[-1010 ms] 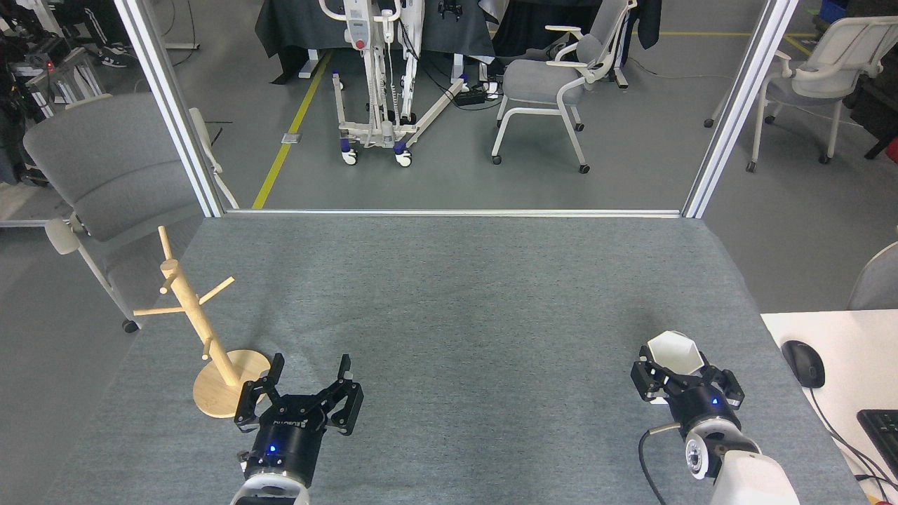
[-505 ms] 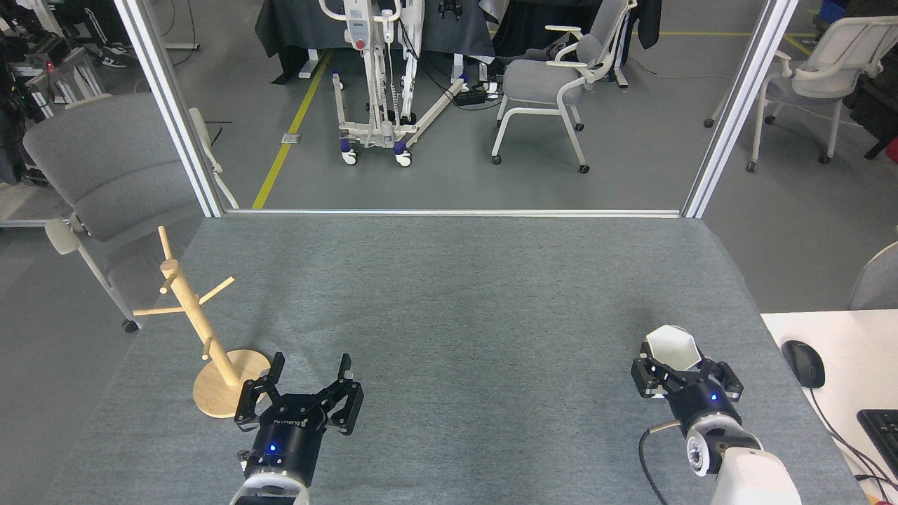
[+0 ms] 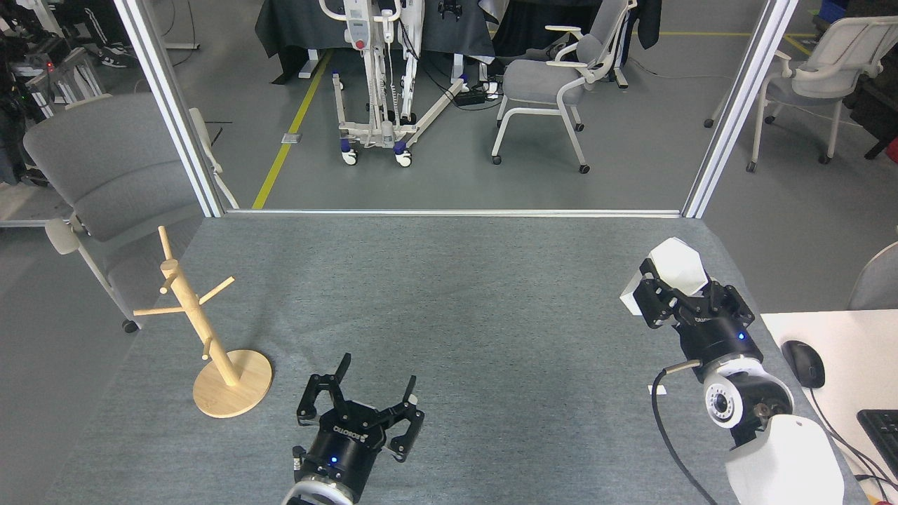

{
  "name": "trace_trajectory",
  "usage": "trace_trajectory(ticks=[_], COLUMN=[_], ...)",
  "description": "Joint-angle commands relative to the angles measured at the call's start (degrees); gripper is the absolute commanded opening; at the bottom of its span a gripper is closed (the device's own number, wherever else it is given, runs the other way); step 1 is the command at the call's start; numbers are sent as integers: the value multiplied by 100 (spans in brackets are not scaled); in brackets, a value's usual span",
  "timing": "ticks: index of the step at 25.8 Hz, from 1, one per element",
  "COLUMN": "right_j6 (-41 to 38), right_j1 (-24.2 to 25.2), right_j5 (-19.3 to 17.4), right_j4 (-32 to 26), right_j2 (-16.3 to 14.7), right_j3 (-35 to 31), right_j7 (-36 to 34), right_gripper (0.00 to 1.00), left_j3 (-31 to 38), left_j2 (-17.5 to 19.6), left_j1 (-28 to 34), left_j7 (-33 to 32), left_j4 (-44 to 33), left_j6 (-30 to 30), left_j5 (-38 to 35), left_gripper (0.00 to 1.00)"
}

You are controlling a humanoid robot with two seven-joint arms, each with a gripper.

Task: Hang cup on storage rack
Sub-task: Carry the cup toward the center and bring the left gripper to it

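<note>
A white faceted cup (image 3: 670, 272) is held off the table at the right, tilted, with my right gripper (image 3: 679, 298) shut on it from the front. The wooden storage rack (image 3: 200, 330) stands on its round base near the table's left edge, its pegs bare. My left gripper (image 3: 374, 375) stands open over the grey table at the front centre, to the right of the rack's base, with nothing between its fingers.
The grey felt table (image 3: 449, 294) ends at a metal frame at the back. A white desk with a mouse (image 3: 803, 363) and a keyboard (image 3: 882, 435) adjoins the right side. A grey chair (image 3: 98, 175) stands just behind the rack.
My right gripper has lifted the cup up and away from the front edge. The left gripper has moved right, away from the rack's base.
</note>
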Motion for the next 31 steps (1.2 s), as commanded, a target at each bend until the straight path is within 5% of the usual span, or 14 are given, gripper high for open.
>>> trace_trajectory(ticks=[1,7,13,20,31], right_j6=[-170,454,3099,5235,5789], right_j1=[145,136,-162,-373,-329], right_j5=[-137,-50,1181,1260,1357], right_j4=[-489,-797,-902,-946,-911], right_j2=[-4,66,760,1174,1455], right_j3=[235,956,2318,3478,4006], right_j7=[74,83,110,241,909], right_gripper=[25,10,11,11,10], left_j3=[-909,-1586,-1542,-1533,-1120], left_j2=[64,-129,-428,-437,-446], left_j1=[-96,-861,-1414,-1871,-2241], left_j7=[8,-62,-71,-79,-255], left_j4=[2,600,1355,1795,2234], left_j6=[-51,-183,-569,-552,-561], left_j5=[-559,-550,-427,408,839], left_gripper=[99,99,99,99,99])
